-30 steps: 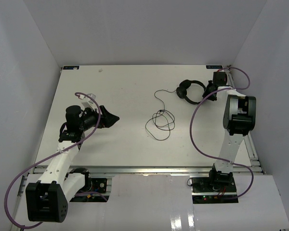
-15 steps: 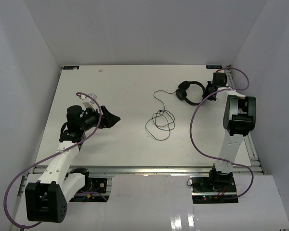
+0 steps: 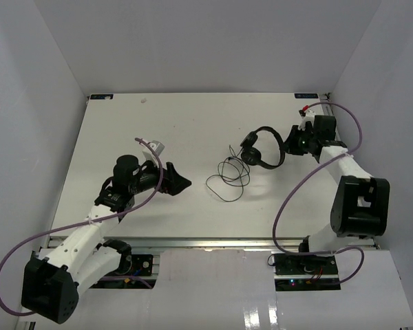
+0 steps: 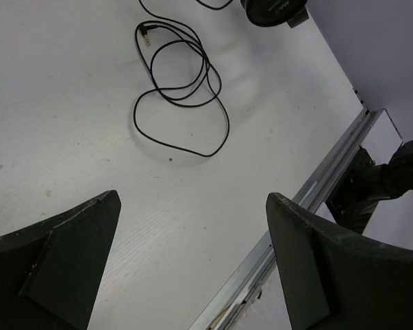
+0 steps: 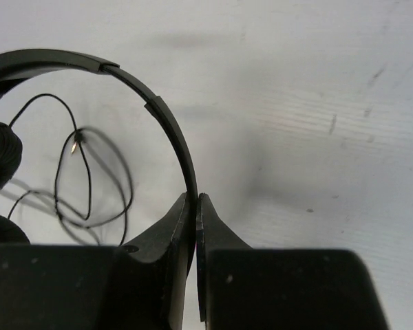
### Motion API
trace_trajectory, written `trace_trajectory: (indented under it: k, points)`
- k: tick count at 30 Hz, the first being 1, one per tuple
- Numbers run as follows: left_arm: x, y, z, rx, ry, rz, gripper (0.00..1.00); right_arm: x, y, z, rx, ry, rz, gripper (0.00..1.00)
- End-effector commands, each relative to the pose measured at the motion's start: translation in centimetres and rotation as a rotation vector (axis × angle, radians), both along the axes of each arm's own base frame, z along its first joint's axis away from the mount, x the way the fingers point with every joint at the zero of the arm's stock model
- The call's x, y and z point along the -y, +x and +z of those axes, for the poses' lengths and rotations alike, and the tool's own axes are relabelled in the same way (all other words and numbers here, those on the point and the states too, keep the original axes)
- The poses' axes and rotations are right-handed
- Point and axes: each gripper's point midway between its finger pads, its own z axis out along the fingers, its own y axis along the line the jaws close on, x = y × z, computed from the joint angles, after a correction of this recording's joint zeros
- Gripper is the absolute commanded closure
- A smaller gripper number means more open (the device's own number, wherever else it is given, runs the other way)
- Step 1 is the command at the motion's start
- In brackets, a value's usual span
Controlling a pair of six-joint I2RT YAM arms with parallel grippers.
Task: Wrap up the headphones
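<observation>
1. White table point(image 3: 124, 124), with pale walls on three sides, fills my top view. All positions below are given relative to the headphones point(image 3: 251, 155).
2. Headphones: they sit right of the table's middle. The arch opens toward the near-left, and both earcups are at the left end.
3. Right gripper point(image 3: 294, 141): it is positioned at the right side of the headphones. On my right wrist feed, both fingers point(image 5: 217, 237) are pressed together on the thin headband point(image 5: 166, 120), which passes between their tips.
4. Cable point(image 4: 182, 96): it runs from the near-left side of the headphones and lies in loose, overlapping loops on the table just beside the earcups. The plug point(image 4: 146, 29) lies free at the loop end, not touching either gripper.
5. Left gripper point(image 3: 181, 183): it is well to the left of the headphones, beyond the cable loops, and points toward them. Its fingers point(image 4: 76, 247) stand wide apart over bare table, with nothing between them.
6. Contact check: the top view is too flat for me to confirm whether the earcups rest on the table or hang slightly above it.
7. Purple robot cables point(image 3: 289, 199): one loops along each arm, apart from the headphones.
</observation>
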Motion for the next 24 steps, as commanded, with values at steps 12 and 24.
trace_trajectory:
  k: [12,24]
  points:
    - [6.2,-6.9,2.3,0.149,-0.012,-0.294,0.02,-4.7,-12.5,11.6,0.364,-0.02,0.462,0.92]
    - [9.2,-8.9,0.3,0.36,0.058,-0.423,0.02,-5.7,-15.4,15.8,0.472,-0.017,0.529,0.92]
